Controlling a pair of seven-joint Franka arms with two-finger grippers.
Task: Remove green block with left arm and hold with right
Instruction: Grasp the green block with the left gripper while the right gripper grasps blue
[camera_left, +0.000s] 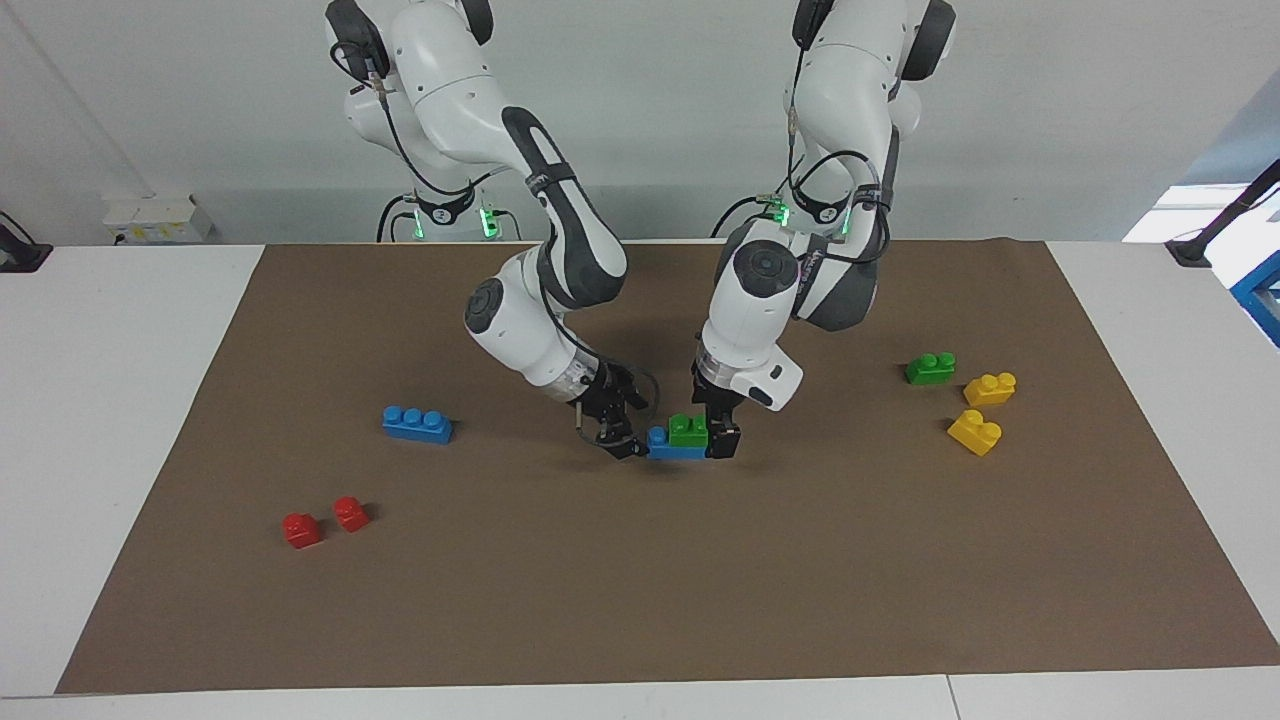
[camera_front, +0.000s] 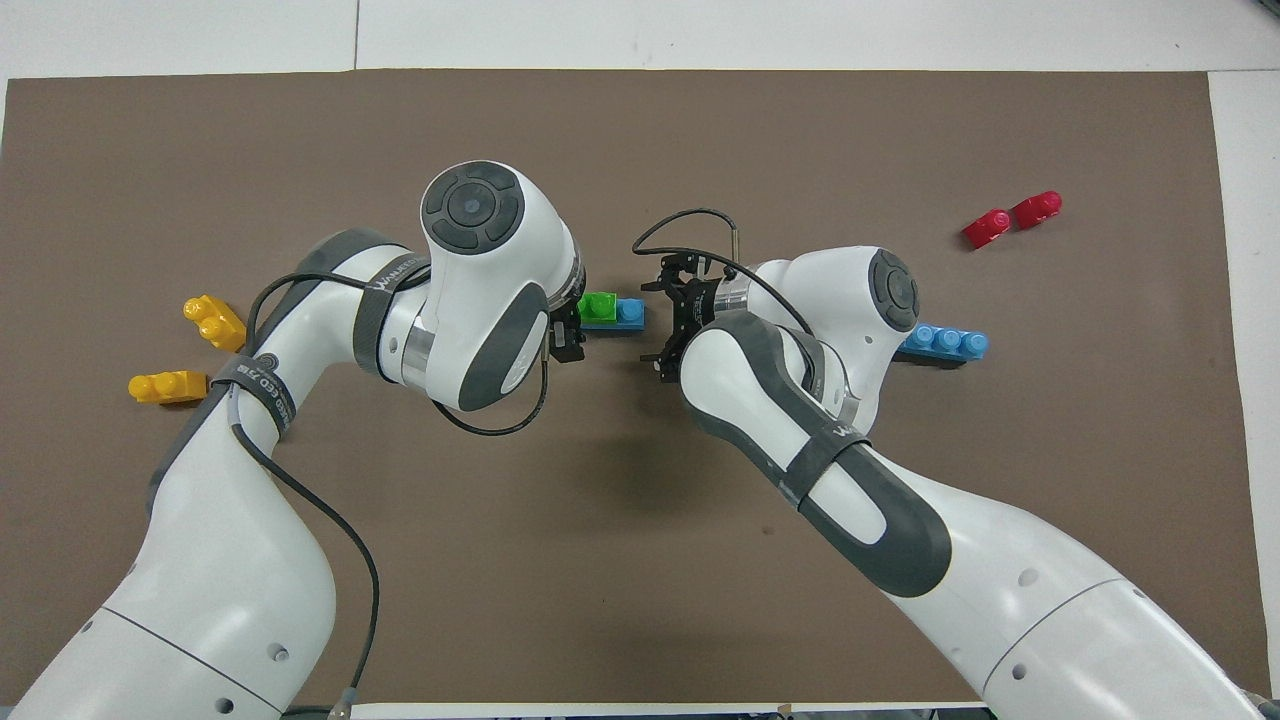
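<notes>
Both grippers at the stacked bricks, mid-desk.
Green block (camera_left: 689, 430) sits on a blue brick (camera_left: 668, 449); left gripper (camera_left: 722, 437) spread beside it, right gripper (camera_left: 622, 440) spread at the brick's end, neither gripping.

Two green blocks (camera_left: 688, 430) (camera_left: 930, 368), two blue bricks (camera_left: 417, 424) (camera_left: 672, 447), two yellow bricks (camera_left: 990, 388) (camera_left: 974, 432), two red bricks (camera_left: 301, 529) (camera_left: 350, 513), two robot arms (camera_left: 540, 300) (camera_left: 790, 270), one brown mat (camera_left: 640, 600)

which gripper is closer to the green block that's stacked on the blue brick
Left. The left gripper, open, is right beside the green block; the right gripper, open, is at the blue brick's other end.
</notes>
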